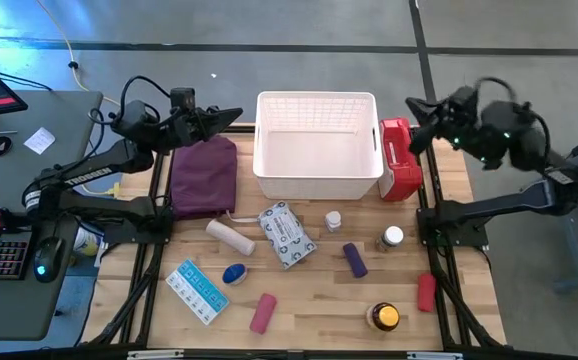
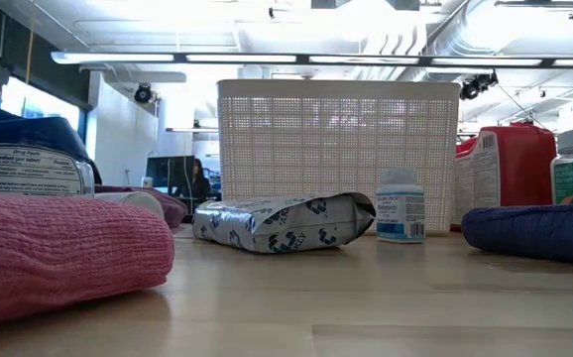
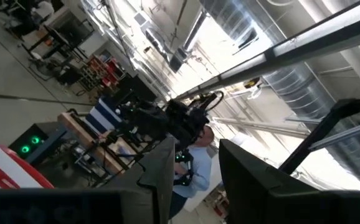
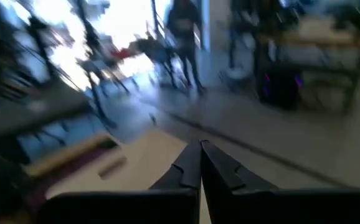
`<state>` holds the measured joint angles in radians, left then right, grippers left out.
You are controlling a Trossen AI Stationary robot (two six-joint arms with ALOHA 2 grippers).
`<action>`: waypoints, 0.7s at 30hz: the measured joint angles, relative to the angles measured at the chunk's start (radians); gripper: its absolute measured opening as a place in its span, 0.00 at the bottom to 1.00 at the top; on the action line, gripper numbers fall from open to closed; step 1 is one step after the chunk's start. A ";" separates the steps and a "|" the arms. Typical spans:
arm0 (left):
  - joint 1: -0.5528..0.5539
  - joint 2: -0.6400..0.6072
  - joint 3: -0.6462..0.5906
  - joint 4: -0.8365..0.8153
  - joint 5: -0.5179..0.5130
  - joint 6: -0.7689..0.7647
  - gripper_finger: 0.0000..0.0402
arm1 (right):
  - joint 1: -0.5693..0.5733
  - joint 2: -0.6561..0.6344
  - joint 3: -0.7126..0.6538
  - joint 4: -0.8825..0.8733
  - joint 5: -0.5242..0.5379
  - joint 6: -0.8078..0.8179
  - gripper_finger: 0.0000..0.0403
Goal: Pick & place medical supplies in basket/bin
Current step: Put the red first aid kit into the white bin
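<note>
The white basket [image 1: 317, 145] stands at the table's far middle, with the red first-aid case [image 1: 399, 160] against its right side. On the wood lie a grey-white wipes packet [image 1: 287, 235], a beige roll [image 1: 229, 237], a blue-white box [image 1: 197, 290], a pink roll [image 1: 263, 312], a purple roll [image 1: 355, 260], a red roll [image 1: 426, 290], two small bottles [image 1: 334, 220] [image 1: 391, 238] and an amber jar [image 1: 384, 317]. My left gripper [image 1: 237, 113] hangs raised left of the basket, open, with nothing between its fingers [image 3: 161, 180]. My right gripper [image 1: 416, 125] hangs raised above the red case, shut and empty [image 4: 200, 155].
A large maroon fabric pouch [image 1: 204, 175] lies left of the basket. A small blue item [image 1: 233, 273] sits by the box. A desk with a keyboard and mouse [image 1: 9, 250] adjoins the table's left edge. In the left wrist view a person shows in the room beyond.
</note>
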<state>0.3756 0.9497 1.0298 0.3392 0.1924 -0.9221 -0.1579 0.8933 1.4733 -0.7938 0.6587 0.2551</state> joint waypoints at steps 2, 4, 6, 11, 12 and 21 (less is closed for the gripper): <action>-0.003 0.000 0.000 -0.011 0.000 0.001 0.40 | -0.038 0.035 0.082 -0.206 -0.003 0.121 0.00; -0.006 0.000 0.000 -0.029 0.001 0.001 0.40 | -0.072 0.062 0.128 -0.366 -0.040 0.222 0.00; -0.011 0.000 0.000 -0.046 0.009 0.001 0.40 | -0.102 0.084 0.142 -0.485 -0.085 0.284 0.00; -0.010 -0.005 0.000 -0.093 0.023 0.010 0.40 | -0.188 0.122 0.086 -0.617 -0.227 0.371 0.01; -0.010 -0.005 0.000 -0.108 0.027 0.015 0.40 | -0.205 0.128 0.066 -0.623 -0.259 0.378 0.03; -0.010 0.020 0.232 -0.500 0.006 0.227 0.40 | -0.379 0.148 -0.090 -0.676 -0.401 0.445 0.35</action>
<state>0.3654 0.9698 1.2620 -0.1609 0.1985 -0.6947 -0.5372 1.0411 1.3829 -1.4702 0.2578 0.7000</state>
